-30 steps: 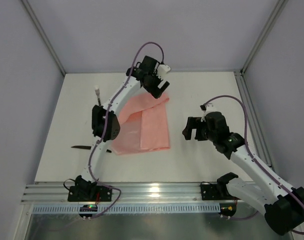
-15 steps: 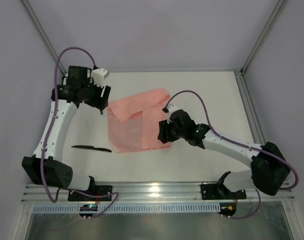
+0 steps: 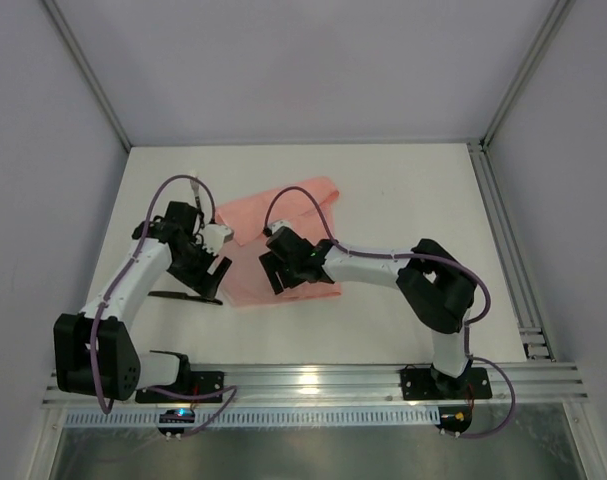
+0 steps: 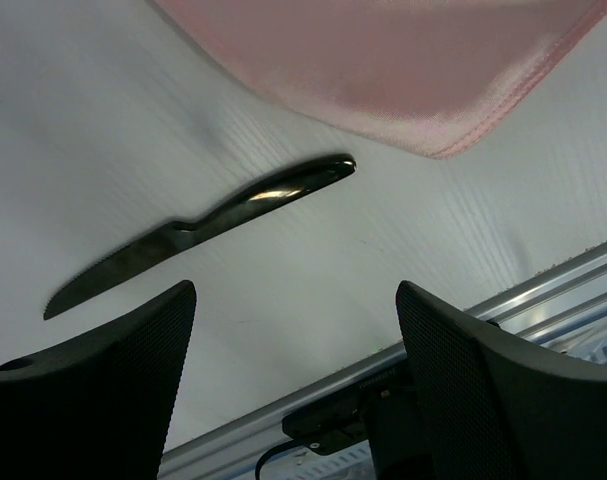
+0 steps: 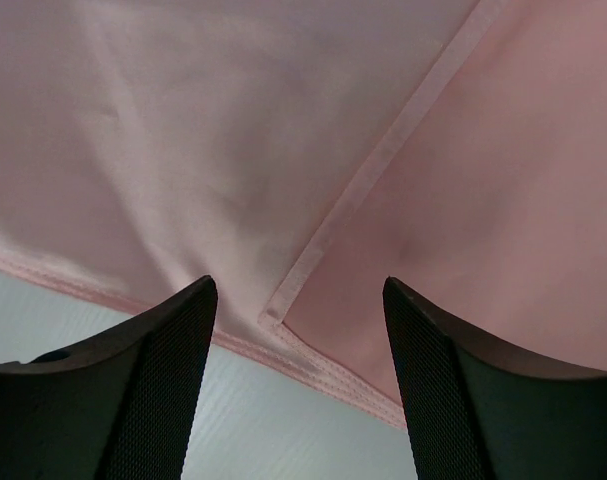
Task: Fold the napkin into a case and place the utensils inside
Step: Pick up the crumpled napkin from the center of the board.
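The partly folded napkin lies mid-frame on the white surface. The right gripper hovers over its lower hem, jaws apart and empty. The left gripper, also apart and empty, hangs above the black knife, lower left of the napkin.

White tabletop, matte, evenly lit. Plain grey walls on three sides, aluminium corner posts. Silver slotted rail along near edge, glare spot on it. Grey metal sheet below.

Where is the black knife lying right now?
In the top view, the knife lies flat on the left side of the table, just off the near-left corner of the napkin, directly below the open left tool.
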`<state>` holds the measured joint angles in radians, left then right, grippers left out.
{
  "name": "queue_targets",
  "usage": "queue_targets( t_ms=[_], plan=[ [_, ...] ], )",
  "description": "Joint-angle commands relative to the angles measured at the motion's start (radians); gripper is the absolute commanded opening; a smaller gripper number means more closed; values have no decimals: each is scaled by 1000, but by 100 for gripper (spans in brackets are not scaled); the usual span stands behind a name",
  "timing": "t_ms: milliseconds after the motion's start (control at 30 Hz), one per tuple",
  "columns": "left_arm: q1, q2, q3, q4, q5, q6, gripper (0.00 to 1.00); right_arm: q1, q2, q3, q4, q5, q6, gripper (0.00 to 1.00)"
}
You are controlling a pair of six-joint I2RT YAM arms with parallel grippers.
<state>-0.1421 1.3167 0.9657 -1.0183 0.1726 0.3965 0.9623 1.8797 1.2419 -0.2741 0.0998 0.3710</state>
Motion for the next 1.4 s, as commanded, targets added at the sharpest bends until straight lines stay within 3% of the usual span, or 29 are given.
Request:
queue_targets(
  t_ms=[0, 100, 233, 367, 533, 567, 700, 833, 933, 1100, 1200, 1300, 1367],
  plan=[
    [-1, -33, 15, 52, -13, 5, 83, 23, 42, 74, -88, 109, 32, 72],
    [1, -33, 11, 49, 22, 2, 84, 32, 61, 80, -122, 155, 42, 69],
    [-5, -34, 13, 44, 59, -5, 84, 35, 61, 56, -119, 143, 52, 53],
    [-17, -37, 15, 43, 80, -7, 84, 33, 67, 48, -105, 136, 60, 30],
    [-86, -40, -4, 38, 87, -4, 83, 33, 35, 36, -82, 141, 65, 11],
    [-108, -42, -11, 47, 71, -2, 84, 33, 32, 37, -80, 143, 63, 4],
    [-218, -82, -103, 187, -40, 21, 93, 33, 1, 22, -70, 152, 62, 4],
    [-345, -112, -258, 444, -183, 65, 94, 29, -68, -37, -40, 140, 62, 4],
    [-390, -90, -310, 543, -275, 87, 92, 16, -148, -103, 5, 92, 45, 4],
    [-409, 4, -328, 644, -285, 107, 82, 1, -318, -218, 35, 67, -10, 13],
    [-412, 26, -318, 664, -254, 68, 77, -23, -407, -277, 30, 54, -27, 13],
    [-415, 19, -308, 662, -216, 54, 64, -63, -477, -328, 36, 32, -21, 7],
    [-416, 26, -309, 675, -231, 54, 42, -80, -505, -363, 47, 21, -12, 7]
  ],
)
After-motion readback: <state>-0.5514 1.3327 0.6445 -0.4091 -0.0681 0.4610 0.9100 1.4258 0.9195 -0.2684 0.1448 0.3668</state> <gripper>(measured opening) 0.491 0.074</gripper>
